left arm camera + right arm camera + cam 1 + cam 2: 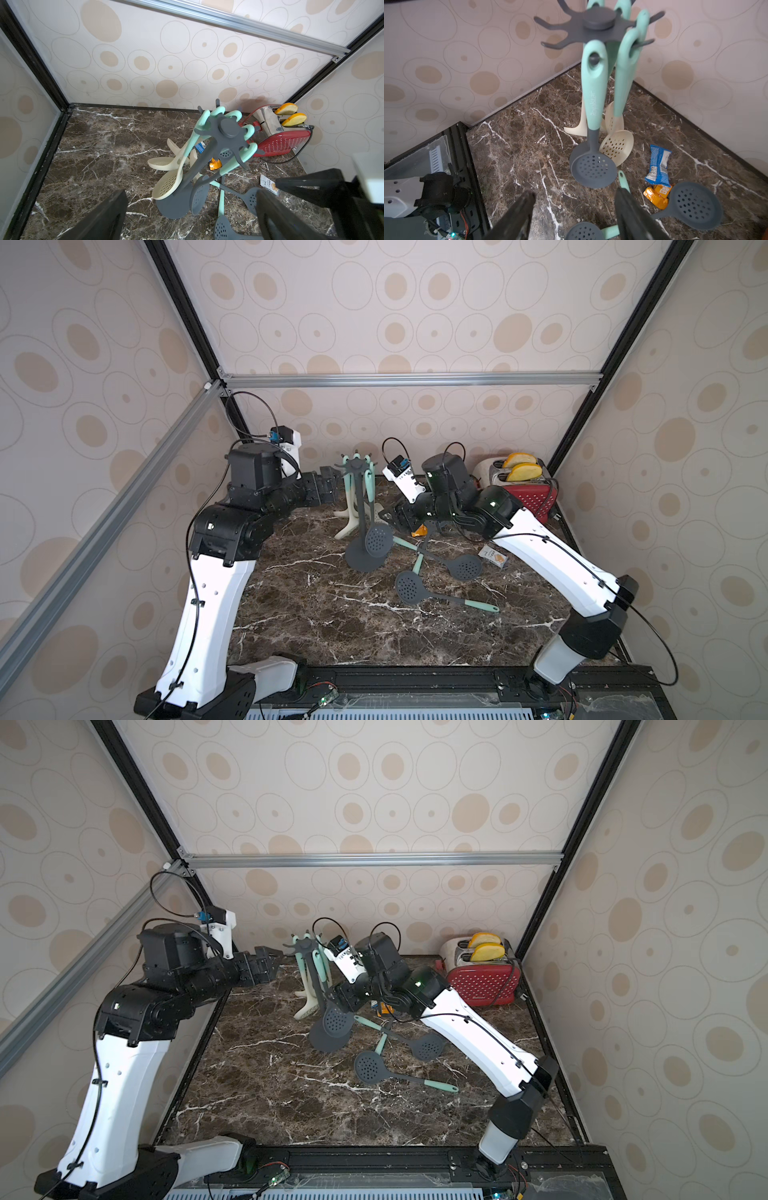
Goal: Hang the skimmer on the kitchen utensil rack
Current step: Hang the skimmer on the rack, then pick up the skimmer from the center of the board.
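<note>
My right claw point(574, 193) stands with its two black fingers parted and nothing between them. It is close beside the dark grey kitchen utensil rack point(599, 19), a thin pole on a round flat base with a star of short hooks on top, and it faces the lower half of the pole.

The skimmer point(593, 168), with a round perforated grey head and a mint-green handle, hangs from the rack. A hook passes through the hole in its handle, and its head dangles just above the base, clear of my fingers. In both top views it point(378, 538) hangs on the side of the rack facing my right arm.

My left claw point(272, 963) is spread wide and empty. It is level with the crown of hooks, near the rack on the opposite side and not touching it.

A cream perforated spoon point(616, 147) and other cream utensils with mint handles hang from hooks on the far side of the rack. Three more grey skimmers point(466, 567) point(408, 585) lie flat on the brown marble tabletop point(316, 614), near the base on my right arm's side. A blue snack packet point(658, 164) and an orange one point(658, 196) lie near the base too. A red toaster point(534, 495) holding two bread slices stands well apart from the rack, in the back corner beyond my right arm.
</note>
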`<state>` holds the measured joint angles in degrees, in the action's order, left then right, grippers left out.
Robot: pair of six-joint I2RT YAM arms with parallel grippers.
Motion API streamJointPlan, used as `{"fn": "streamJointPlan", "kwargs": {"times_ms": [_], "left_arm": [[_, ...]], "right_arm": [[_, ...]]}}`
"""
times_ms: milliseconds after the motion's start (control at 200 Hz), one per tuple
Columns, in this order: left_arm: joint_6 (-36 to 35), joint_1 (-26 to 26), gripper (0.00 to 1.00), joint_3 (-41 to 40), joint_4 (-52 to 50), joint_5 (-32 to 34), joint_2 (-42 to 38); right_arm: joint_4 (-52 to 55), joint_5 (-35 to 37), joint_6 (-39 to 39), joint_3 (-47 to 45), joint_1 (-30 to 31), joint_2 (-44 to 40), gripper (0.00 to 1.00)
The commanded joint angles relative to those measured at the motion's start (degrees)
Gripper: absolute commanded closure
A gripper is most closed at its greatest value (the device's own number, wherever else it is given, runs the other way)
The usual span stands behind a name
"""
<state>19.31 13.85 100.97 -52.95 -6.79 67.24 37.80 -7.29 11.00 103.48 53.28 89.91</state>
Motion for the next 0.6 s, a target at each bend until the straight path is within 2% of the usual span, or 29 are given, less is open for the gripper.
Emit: {"fn": "streamJointPlan", "kwargs": {"times_ms": [0,155,315,471,596], "left_arm": [[-3.3,-0.35,0.01,-4.1,0.67,1.99,-3.75],[-2.82,-0.31,0.01,-13.1,-0.84,3.66,-10.99],[-0.57,0.3,0.01,-23.43,-2.15,2.76,-17.11],[1.98,3.5,0.01,-31.97,-1.55,3.8,-20.63],[4.48,7.32,0.01,-36.98,0.38,5.32,-21.69]], "right_arm": [[-2.05,4.36,2.59,-7.43,-0.46,-4.39,0.35],[0.01,9.5,8.2,-19.62,-1.21,-10.79,0.31],[7.1,10.74,13.88,-28.19,-1.77,-14.46,0.0],[12.57,11.52,18.16,-33.2,-1.86,-14.72,0.0],[15.36,10.8,17.81,-35.6,-1.96,-14.93,0.0]]}}
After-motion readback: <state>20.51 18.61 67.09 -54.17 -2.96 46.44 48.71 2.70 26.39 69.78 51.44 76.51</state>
